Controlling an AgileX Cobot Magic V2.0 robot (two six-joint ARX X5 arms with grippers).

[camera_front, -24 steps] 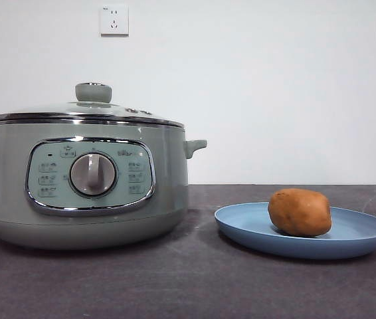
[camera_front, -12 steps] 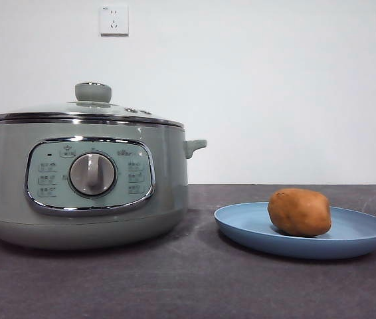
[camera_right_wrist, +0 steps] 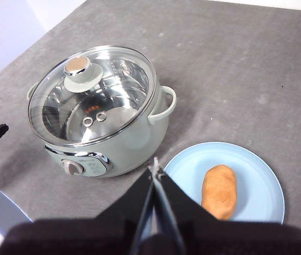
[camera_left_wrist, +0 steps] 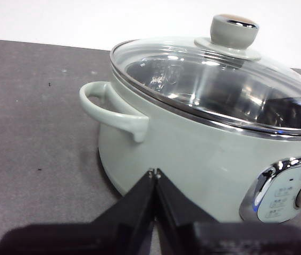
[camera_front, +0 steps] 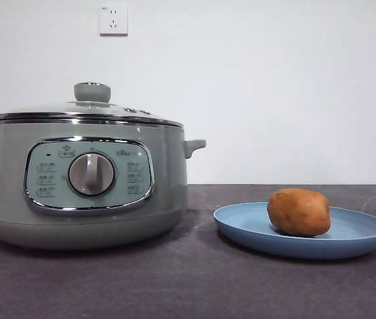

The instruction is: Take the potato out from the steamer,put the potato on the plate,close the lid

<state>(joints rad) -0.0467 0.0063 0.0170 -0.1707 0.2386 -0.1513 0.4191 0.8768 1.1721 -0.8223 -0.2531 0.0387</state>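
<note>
Both end effectors, left (camera_left_wrist: pixel 155 172) and right (camera_right_wrist: pixel 155 166), are closed, empty; potato (camera_front: pixel 299 212) lies on plate (camera_front: pixel 364 239), lid (camera_front: pixel 85 109) covers steamer (camera_front: pixel 15 199).

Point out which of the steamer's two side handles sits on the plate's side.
The steamer's handle that points toward the plate holding the potato; its opposite handle faces bare table.
</note>
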